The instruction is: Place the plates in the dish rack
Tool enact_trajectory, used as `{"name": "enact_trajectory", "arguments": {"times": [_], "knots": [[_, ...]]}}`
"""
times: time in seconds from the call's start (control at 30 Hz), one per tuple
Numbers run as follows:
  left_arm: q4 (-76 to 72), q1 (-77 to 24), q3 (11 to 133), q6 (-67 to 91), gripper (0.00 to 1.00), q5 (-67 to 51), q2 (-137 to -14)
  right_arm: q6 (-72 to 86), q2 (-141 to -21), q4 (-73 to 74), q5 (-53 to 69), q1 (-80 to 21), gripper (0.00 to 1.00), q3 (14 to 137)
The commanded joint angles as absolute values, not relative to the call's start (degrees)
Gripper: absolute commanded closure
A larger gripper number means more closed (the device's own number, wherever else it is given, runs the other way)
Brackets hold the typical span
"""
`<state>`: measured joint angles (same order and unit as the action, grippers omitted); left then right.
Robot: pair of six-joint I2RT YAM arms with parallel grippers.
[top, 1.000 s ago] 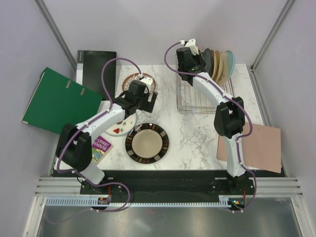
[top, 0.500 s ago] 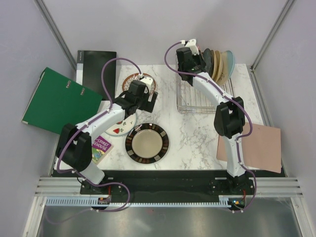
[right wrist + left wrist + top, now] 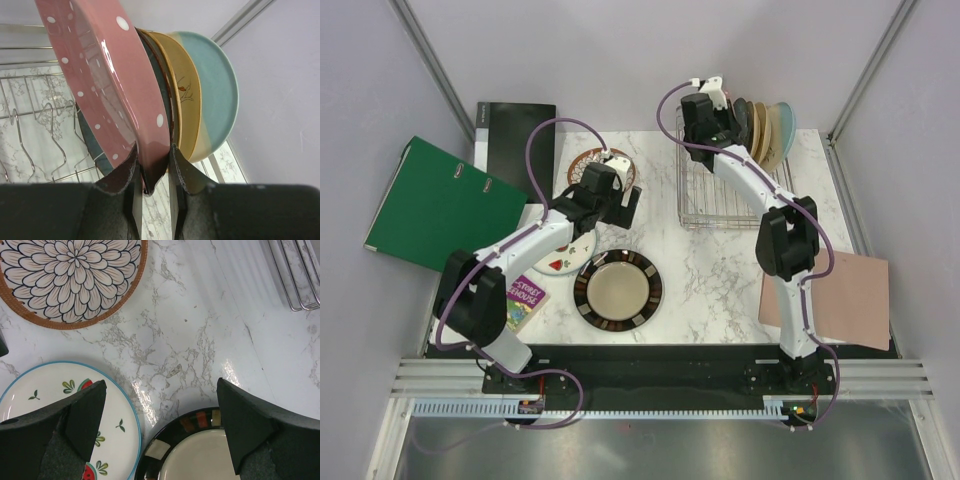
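Pink dotted plate point(image 3: 115, 85) pinched in right claw point(image 3: 152, 170); left claw point(image 3: 161, 390) gapes; booklet point(image 3: 523, 299) perhaps reads "Treehouse".

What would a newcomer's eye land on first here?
Probably the pink plate with white dots, pinched by its rim in the right gripper and held on edge at the dish rack, far right, beside a cream plate and a teal plate standing there. Next, the left gripper hangs open above the marble table, among the petal plate, fruit plate and dark-rimmed plate lying flat.
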<state>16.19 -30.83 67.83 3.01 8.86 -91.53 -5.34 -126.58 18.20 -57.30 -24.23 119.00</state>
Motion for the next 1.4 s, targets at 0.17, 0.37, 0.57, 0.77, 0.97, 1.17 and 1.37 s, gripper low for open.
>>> {"name": "enact_trajectory", "arguments": {"times": [0.17,0.37,0.57,0.77,0.97,1.17,1.37], "knots": [[14.5,-30.7,67.6,5.1,0.02,7.7,-92.2,-4.4,-121.9,12.0,-61.4,-23.8,1.0,119.7],[14.5,-30.7,66.3,4.2,0.02,8.8,-91.0,-2.9,-127.5,13.9,-59.4,-24.1,1.0,123.3],[14.4,-30.4,64.9,4.0,0.01,9.7,-90.1,-1.5,-130.1,15.5,-58.5,-25.0,1.0,122.6],[14.7,-30.0,65.2,3.8,0.01,9.7,-89.6,-0.2,-130.9,16.2,-59.4,-25.1,0.99,122.1],[16.7,-28.7,65.1,3.7,0.01,9.8,-88.9,1.9,-128.2,18.4,-58.6,-26.4,0.67,118.2],[16.5,-27.7,63.5,3.8,0.01,9.7,-87.1,2.0,-125.9,18.5,-58.0,-26.7,0.63,115.7],[16.9,-26.3,61.9,4.0,0.01,9.8,-84.5,1.2,-120.5,18.7,-57.1,-27.7,0.61,113.6]]}}
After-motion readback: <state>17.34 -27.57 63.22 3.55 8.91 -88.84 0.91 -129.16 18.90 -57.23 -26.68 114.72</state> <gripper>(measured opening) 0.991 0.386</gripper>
